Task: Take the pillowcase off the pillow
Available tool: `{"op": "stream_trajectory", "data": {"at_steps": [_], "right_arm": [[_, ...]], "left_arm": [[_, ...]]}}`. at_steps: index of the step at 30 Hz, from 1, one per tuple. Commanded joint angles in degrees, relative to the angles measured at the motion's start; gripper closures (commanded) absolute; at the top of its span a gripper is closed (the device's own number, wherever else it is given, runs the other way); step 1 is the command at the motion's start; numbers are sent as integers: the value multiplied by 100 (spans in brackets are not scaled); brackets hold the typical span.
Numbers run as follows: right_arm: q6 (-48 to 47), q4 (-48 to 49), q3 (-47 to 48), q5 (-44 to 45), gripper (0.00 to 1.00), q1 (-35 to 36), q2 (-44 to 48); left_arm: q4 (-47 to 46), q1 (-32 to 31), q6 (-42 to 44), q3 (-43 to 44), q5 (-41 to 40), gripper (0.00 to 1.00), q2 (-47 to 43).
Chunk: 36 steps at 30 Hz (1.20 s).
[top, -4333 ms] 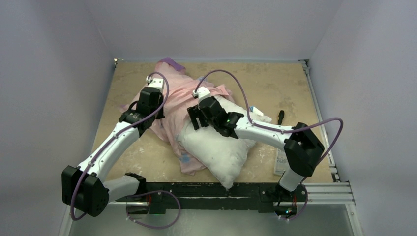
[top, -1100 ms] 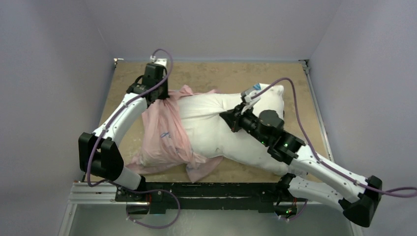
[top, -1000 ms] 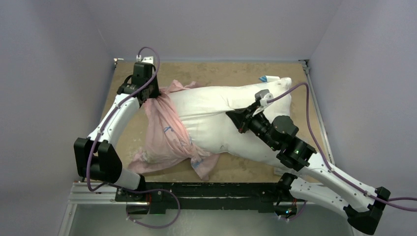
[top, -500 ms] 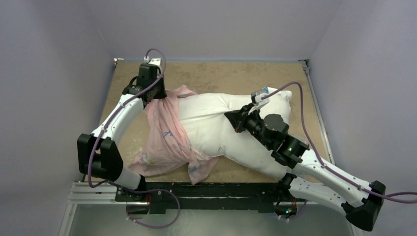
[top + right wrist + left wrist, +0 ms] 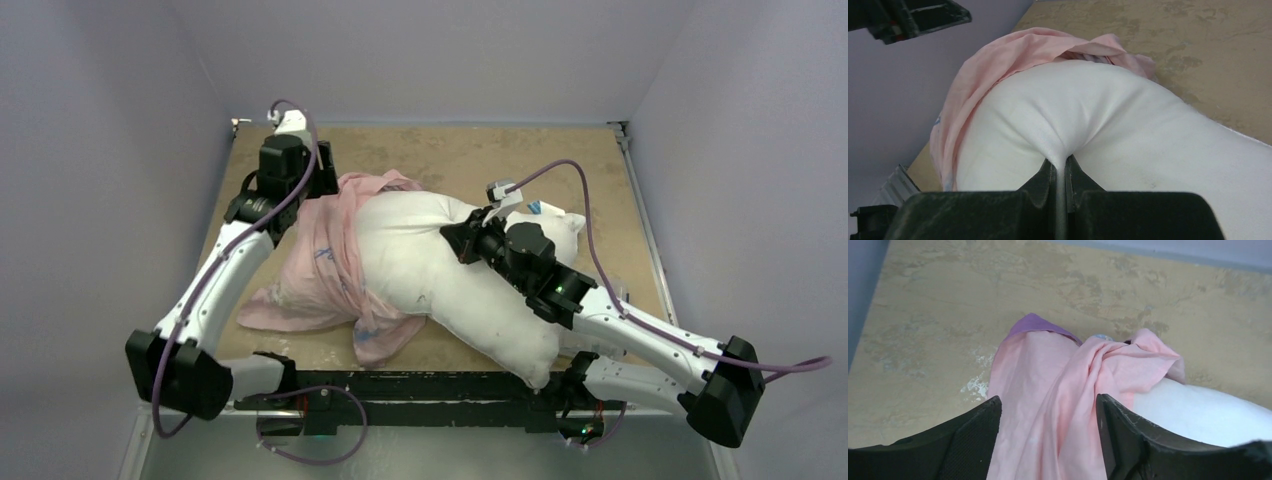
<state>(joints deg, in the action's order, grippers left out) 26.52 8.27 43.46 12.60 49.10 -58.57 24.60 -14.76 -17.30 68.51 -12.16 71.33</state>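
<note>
The white pillow (image 5: 430, 275) lies across the middle of the table, its left end still inside the pale pink pillowcase (image 5: 320, 265). My right gripper (image 5: 462, 240) is shut on a pinch of the pillow's top fabric, and its wrist view shows the pillow (image 5: 1088, 115) drawn into a fold between the right gripper's (image 5: 1060, 165) closed jaws. My left gripper (image 5: 322, 183) stands open over the bunched far edge of the case. In its wrist view the left gripper (image 5: 1048, 399) straddles the pink pillowcase (image 5: 1048, 385) without clamping it; a purple corner (image 5: 1033, 325) shows beyond, and the pillow (image 5: 1198, 410) at right.
The tan table top (image 5: 470, 160) is walled in on the left, back and right. A metal rail (image 5: 420, 385) runs along the near edge by the arm bases. A small blue-and-white tag (image 5: 535, 207) sits at the pillow's far right corner.
My left gripper has opened and let go of the pillowcase, and its arm has moved up and toward the back. My right gripper has carried the pinched pillow up and slightly right; the pillow's right end has slumped toward the near edge.
</note>
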Motion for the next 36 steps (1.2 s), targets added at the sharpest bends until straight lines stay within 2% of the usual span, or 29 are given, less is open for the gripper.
{"op": "stream_trajectory", "data": {"at_steps": [1,7,14,21,23,25,27,31,32,36], "right_arm": [[262,1001,96,409,100,-23,142],[351,1105,126,653,100,-41,24],[380,1029,140,769,100,-54,120],[362,1067,54,785,100,-54,220],[348,1077,26,787,100,-50,284],[338,1061,5,826,100,-50,353],[329,1010,-4,935,100,-54,436],[386,667,66,1444,100,-67,671],[415,539,97,1599,100,-75,759],[654,83,281,2206,100,-93,1311]], "left_arm": [[718,-26,-542,-403,-389,30,-1055],[1193,-20,-905,-1350,708,30,-2045],[1717,-18,-1216,-1958,2149,30,-2922],[1661,-18,-1534,-2609,2469,31,-3231],[1522,-18,-1601,-2724,2519,34,-3212],[1452,-18,-1640,-2736,2573,40,-3138],[1461,-18,-1576,-2698,2441,52,-3054],[1707,-18,-1362,-2340,1767,94,-2846],[1733,-18,-1317,-2247,1577,100,-2811],[1605,-18,-1351,-1989,663,100,-2627]]}}
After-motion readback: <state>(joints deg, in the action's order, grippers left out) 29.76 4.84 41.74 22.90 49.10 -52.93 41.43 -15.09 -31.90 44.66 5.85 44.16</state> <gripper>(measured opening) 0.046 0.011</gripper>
